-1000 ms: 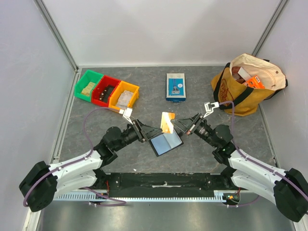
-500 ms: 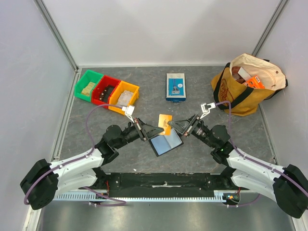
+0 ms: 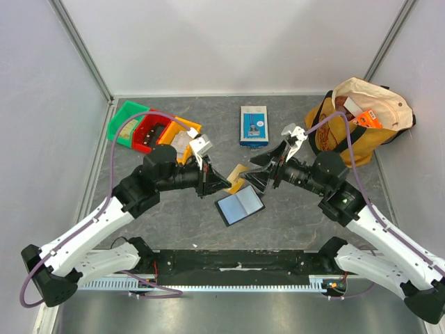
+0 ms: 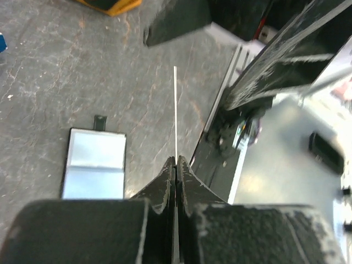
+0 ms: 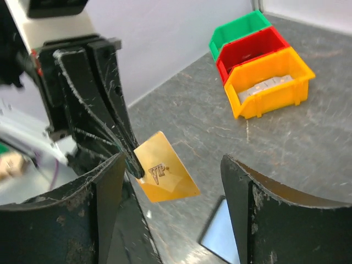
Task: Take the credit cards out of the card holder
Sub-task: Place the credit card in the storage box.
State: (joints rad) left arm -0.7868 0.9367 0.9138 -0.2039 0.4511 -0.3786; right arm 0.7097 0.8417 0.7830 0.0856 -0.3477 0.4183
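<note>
From above we see, mid-frame, the left claw (image 3: 224,186) clamped shut on the yellow-orange card (image 3: 238,176) just up-frame of the card holder (image 3: 240,205) lying open on the table (image 3: 208,132), with the right claw (image 3: 259,174) gaping empty beside it; the left wrist view shows that card edge-on, the right wrist view centres it.

I count one yellow-orange credit card (image 5: 165,175) in sight; one card holder (image 3: 240,204); three small bins, namely a green bin (image 5: 242,27), a red bin (image 5: 253,48) and an orange bin (image 5: 269,80); one blue-and-white box (image 3: 254,125); one yellow tote bag (image 3: 358,122); two grippers, the left gripper (image 3: 226,186) and the right gripper (image 3: 252,172).
</note>
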